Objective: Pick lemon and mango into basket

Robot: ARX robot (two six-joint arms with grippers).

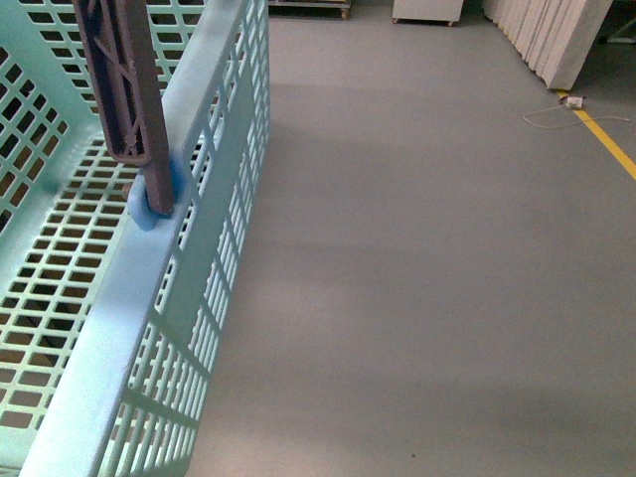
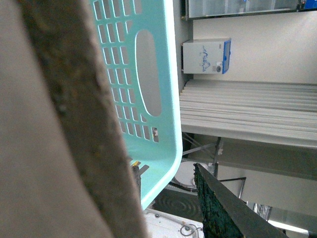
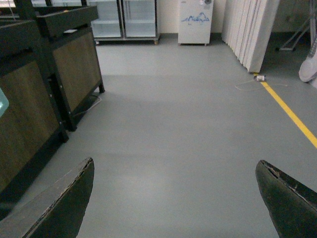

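Right gripper (image 3: 173, 198) — dark fingers spread wide above grey floor (image 3: 188, 124) | left gripper (image 2: 166, 198) — fingers parted, light turquoise slotted plastic basket (image 2: 148, 74) showing between them | front view: basket fills frame's left, brown-grey swing handle (image 1: 124, 89) upright.

front view looks down from close above the basket (image 1: 204, 99) rim onto the floor (image 1: 417, 248). left wrist view is very near the basket wall. right wrist view, low, shares that floor and yellow line (image 1: 608, 142).
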